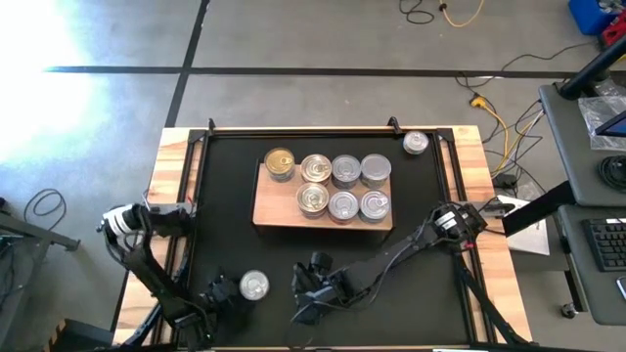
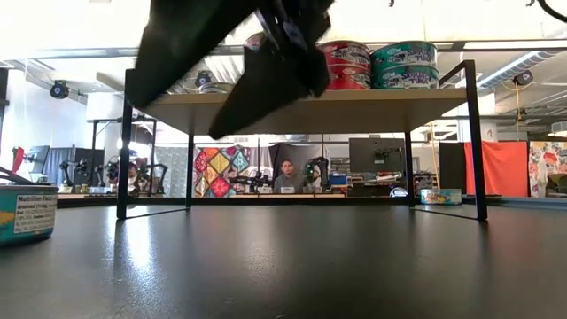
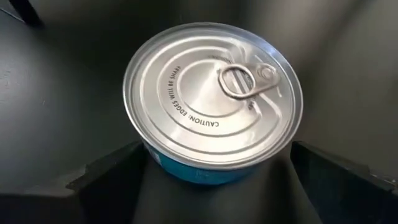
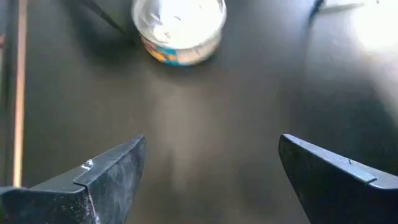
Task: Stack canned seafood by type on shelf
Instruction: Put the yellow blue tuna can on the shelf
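Observation:
The shelf [image 1: 270, 203] is a pale wood board on black legs [image 2: 123, 142], standing on the black mat. Several tins stand on it, one with a gold lid [image 1: 280, 163], the rest silver; the low view shows red-labelled [image 2: 347, 64] and teal-labelled tins [image 2: 404, 64]. A silver-lidded, blue-labelled tin [image 3: 211, 93] rests on its base near the mat's near left. My left gripper [image 1: 230, 290] is open, with a finger on either side of this tin. My right gripper [image 4: 211, 168] is open over bare mat, near the mat's near edge at mid-width, facing that tin [image 4: 179, 28].
Another tin [image 1: 415, 143] stands alone on the mat at the far right, beside the shelf. Bare mat [image 1: 411, 264] lies between the shelf and the near edge. The wooden table rim [image 1: 168, 166] frames the mat. A person sits in the room behind [image 2: 286, 175].

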